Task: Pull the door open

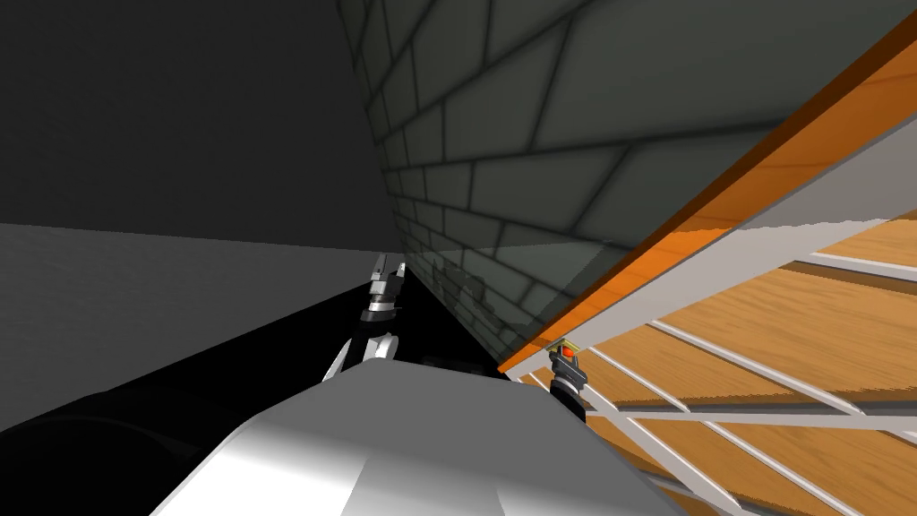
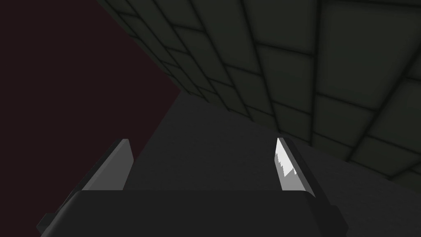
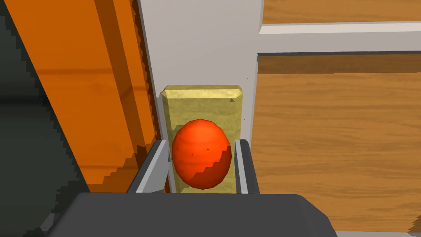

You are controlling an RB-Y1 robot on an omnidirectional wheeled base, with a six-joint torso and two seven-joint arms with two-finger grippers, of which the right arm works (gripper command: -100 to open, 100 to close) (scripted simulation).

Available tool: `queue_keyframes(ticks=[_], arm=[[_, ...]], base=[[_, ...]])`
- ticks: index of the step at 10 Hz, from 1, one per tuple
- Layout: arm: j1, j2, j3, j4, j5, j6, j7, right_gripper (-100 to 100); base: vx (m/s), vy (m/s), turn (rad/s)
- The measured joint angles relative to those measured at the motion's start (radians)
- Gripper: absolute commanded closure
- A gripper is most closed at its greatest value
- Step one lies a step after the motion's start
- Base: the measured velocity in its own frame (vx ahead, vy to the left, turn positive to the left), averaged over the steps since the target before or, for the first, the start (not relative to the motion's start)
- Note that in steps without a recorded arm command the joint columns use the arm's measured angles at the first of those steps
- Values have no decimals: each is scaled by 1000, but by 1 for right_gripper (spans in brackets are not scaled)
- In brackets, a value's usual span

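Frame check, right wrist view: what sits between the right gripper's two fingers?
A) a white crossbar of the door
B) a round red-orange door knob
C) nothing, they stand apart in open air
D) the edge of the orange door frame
B: the right gripper has its fingers closed against both sides of the red-orange door knob, which stands on a yellow backplate.

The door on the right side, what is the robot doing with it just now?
The right end effector is shut on the orange-red knob, clamping it from both sides. The knob sits on a yellow plate at the edge of the wood-panelled door, close beside an orange frame. The left end effector hangs open in front of a dark tiled wall, holding nothing.
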Motion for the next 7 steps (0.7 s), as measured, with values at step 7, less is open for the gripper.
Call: queue_keyframes(ticks=[7], arm=[[0,-19,35,-16,23,-1,-27,100]], base=[[-126,17,41]])
